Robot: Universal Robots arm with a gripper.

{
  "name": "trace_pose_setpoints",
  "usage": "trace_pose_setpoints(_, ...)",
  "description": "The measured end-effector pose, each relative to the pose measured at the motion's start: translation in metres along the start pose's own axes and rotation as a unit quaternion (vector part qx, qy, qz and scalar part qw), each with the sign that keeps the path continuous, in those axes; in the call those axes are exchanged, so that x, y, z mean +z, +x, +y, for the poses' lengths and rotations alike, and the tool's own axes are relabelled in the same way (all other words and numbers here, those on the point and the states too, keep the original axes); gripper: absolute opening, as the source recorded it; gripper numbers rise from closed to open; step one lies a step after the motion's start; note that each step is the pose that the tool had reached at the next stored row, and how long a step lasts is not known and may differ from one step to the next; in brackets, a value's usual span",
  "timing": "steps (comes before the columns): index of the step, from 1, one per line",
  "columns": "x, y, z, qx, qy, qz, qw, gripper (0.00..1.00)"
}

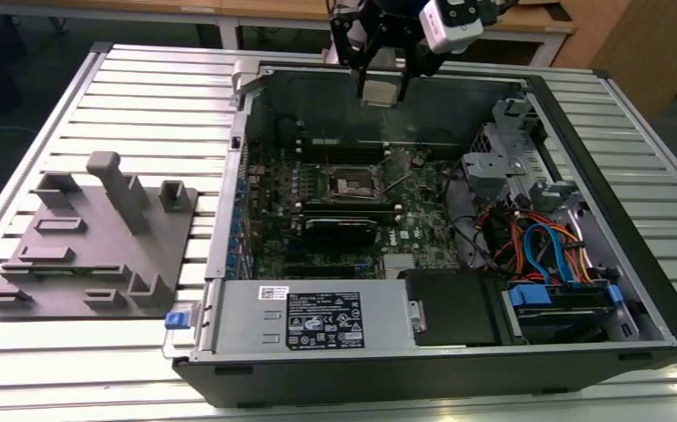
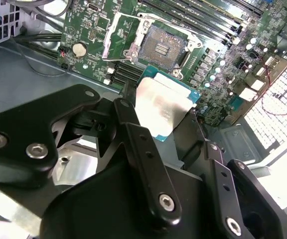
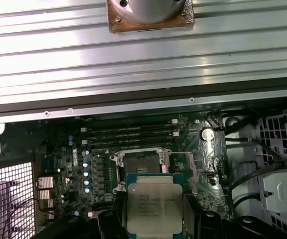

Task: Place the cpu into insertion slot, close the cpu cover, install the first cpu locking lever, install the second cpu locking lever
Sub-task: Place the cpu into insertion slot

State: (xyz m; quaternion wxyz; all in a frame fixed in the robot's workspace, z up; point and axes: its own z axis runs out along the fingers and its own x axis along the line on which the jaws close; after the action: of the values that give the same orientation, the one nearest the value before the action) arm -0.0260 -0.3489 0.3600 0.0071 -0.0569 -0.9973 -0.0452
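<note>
A: What is seen, starting from the exterior view's left?
B: A grey fixture (image 1: 92, 237) is laid on the table (image 1: 33, 369). Beside it the open case (image 1: 661, 290) is placed.
A: And the cpu (image 2: 163, 107)?
B: It is pinched at two edges by the gripper (image 1: 382, 88) and held above the board, apart from the slot (image 1: 352, 183). The slot is left uncovered; the cover (image 2: 122, 36) is probably raised beside it.
</note>
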Motion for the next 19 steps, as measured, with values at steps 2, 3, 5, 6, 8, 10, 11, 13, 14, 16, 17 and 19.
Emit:
trace_pose_setpoints(2,0.0000,0.0000,0.0000,0.002,0.0000,-0.0002,1.00000,0.54)
trace_pose_setpoints(3,0.0000,0.0000,0.0000,0.003,0.0000,-0.0002,1.00000,0.54)
trace_pose_setpoints(5,0.0000,0.0000,0.0000,0.005,-0.0001,-0.0004,0.99999,0.54)
trace_pose_setpoints(6,0.0000,0.0000,0.0000,0.005,-0.0001,-0.0005,0.99999,0.54)
trace_pose_setpoints(8,0.0000,0.0000,0.0000,0.007,-0.0001,-0.0006,0.99998,0.54)
trace_pose_setpoints(10,0.0000,0.0000,0.0000,0.008,-0.0002,-0.0007,0.99997,0.54)
trace_pose_setpoints(11,0.0000,0.0000,0.0000,0.009,-0.0002,-0.0008,0.99996,0.54)
trace_pose_setpoints(13,0.0000,0.0000,0.0000,0.010,-0.0002,-0.0009,0.99995,0.54)
trace_pose_setpoints(14,0.0000,0.0000,0.0000,0.011,-0.0002,-0.0009,0.99994,0.54)
trace_pose_setpoints(16,0.0000,0.0000,0.0000,0.011,-0.0002,-0.0010,0.99993,0.54)
trace_pose_setpoints(17,0.0000,0.0000,0.0000,0.012,-0.0002,-0.0010,0.99993,0.54)
trace_pose_setpoints(19,0.0000,0.0000,0.0000,0.012,-0.0002,-0.0011,0.99993,0.54)
